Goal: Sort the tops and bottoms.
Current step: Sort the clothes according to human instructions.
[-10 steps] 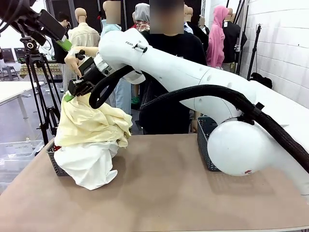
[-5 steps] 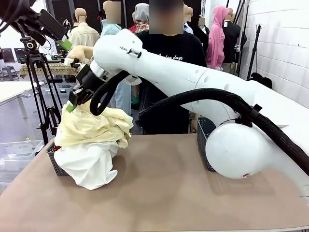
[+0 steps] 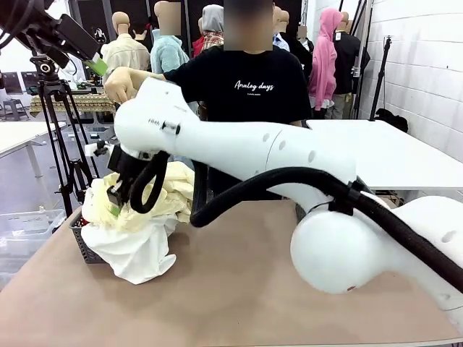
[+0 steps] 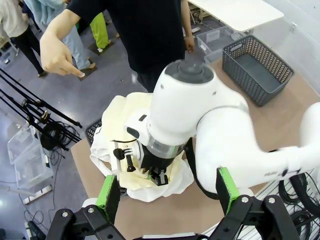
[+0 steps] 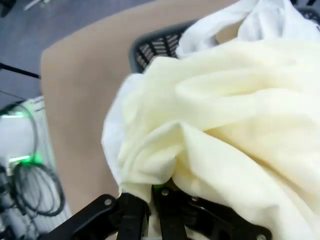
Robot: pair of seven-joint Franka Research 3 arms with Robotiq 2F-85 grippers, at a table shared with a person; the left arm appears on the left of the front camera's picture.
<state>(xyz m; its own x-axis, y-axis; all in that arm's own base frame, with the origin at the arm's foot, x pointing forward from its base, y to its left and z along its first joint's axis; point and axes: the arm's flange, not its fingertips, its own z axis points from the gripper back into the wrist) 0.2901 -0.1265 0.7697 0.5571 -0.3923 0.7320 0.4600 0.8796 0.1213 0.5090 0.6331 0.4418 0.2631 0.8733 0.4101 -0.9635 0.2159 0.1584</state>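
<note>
Pale-yellow soft cotton garment (image 5: pixel 235 135), light and floppy, pinched at a bunched fold by right hand (image 5: pixel 150 200); left hand (image 4: pixel 167 192) spread.

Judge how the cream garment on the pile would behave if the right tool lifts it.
The cream garment is probably floppy: it lies in soft folds over the white garment. It would likely drape and stretch out below the right tool, which is shut on a bunched fold. It may drag the white garment along, since the two overlap on the left basket.
</note>
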